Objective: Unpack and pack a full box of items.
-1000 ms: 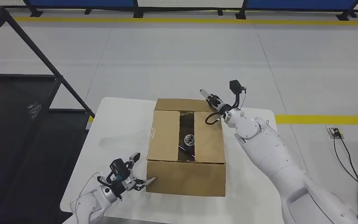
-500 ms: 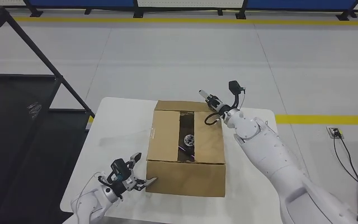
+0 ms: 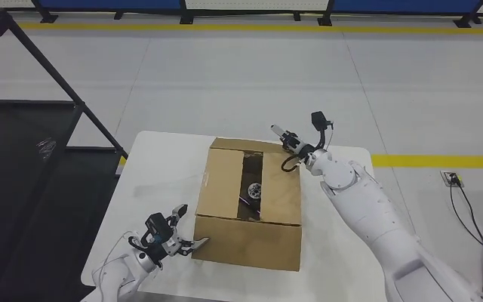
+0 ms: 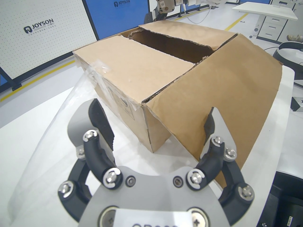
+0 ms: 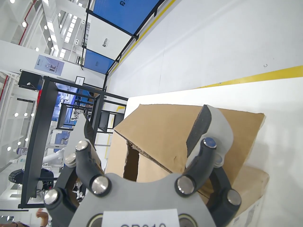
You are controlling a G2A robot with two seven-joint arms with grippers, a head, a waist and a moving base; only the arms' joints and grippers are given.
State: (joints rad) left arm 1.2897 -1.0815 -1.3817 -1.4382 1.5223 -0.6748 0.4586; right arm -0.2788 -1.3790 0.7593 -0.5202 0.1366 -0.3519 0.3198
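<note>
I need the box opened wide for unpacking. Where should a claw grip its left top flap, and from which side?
Grip the left flap by its free inner edge along the gap, from above: one finger in the gap, one on top. It lies nearly flat, hinged on the box's outer side, so probably only that edge offers a lip.

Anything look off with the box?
Yes. The cardboard box has ragged flap edges along the top gap, torn rather than cleanly cut. A crumpled strip of clear tape sticks out from one top edge. Nothing is spilled.
</note>
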